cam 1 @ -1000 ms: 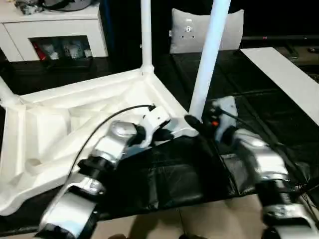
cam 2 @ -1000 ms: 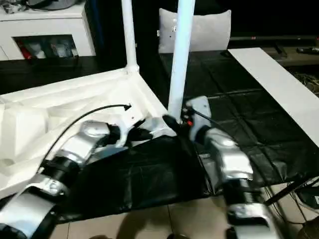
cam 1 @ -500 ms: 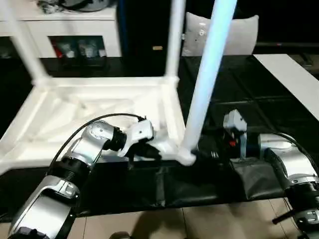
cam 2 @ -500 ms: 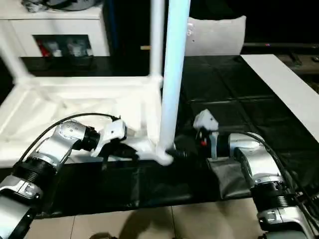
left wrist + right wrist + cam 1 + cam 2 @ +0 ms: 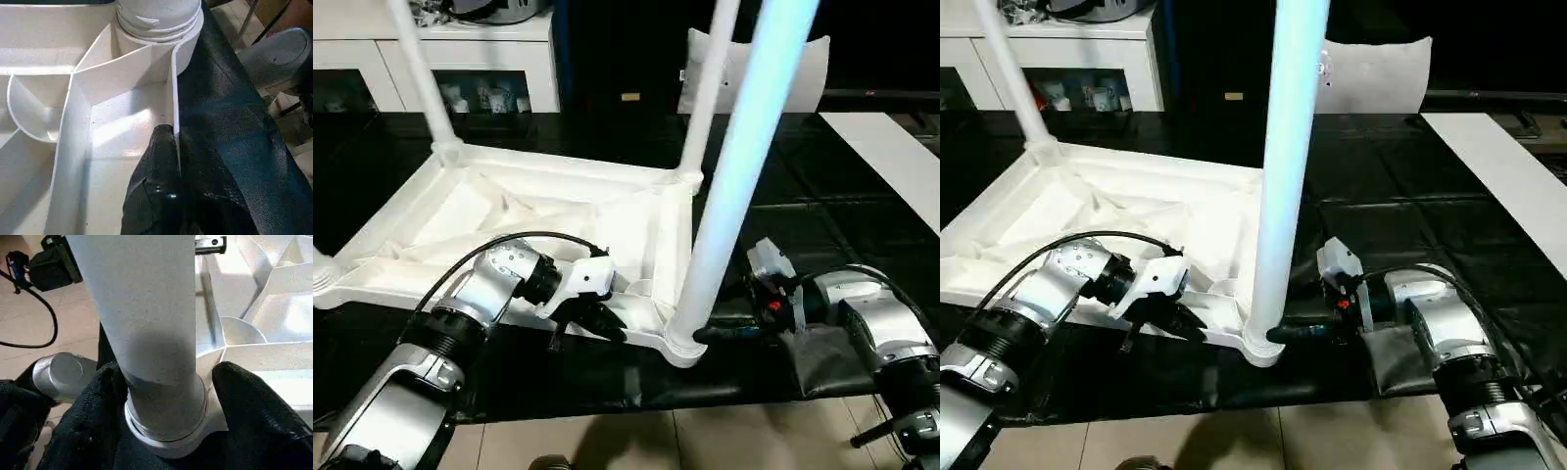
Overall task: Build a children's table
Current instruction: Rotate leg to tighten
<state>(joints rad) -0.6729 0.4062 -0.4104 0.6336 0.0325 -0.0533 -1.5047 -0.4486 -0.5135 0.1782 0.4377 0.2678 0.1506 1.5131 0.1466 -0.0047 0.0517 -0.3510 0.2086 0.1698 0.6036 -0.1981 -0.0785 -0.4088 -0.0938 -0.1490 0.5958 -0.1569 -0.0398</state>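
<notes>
A: What do the head views give?

B: The tabletop lies upside down on a black mat, ribs up. Three legs show standing in corner sockets: a far-left leg, a far-right leg and the near-right leg, the closest and biggest in frame. At the left edge another corner socket shows.

A: And the arms?

B: The left gripper sits at the tabletop's near rim, left of the near-right leg. The right gripper reaches in from the right to the foot of that leg, low by the socket.

A: Background?

B: A white cabinet at far left, a grey cushion behind the legs, a white board at far right.

A: The left wrist view?

B: The left gripper's fingers are pressed together, pinching the thin upright rim wall of the tabletop. The socket with the leg's end sits just beyond, and the mat lies outside the rim.

A: The right wrist view?

B: The right gripper's fingers stand apart on either side of the leg's foot, one to each flank, close against it. Whether they actually squeeze it, I cannot tell. The tabletop's ribs run off beyond, and tiled floor shows to the other side.
</notes>
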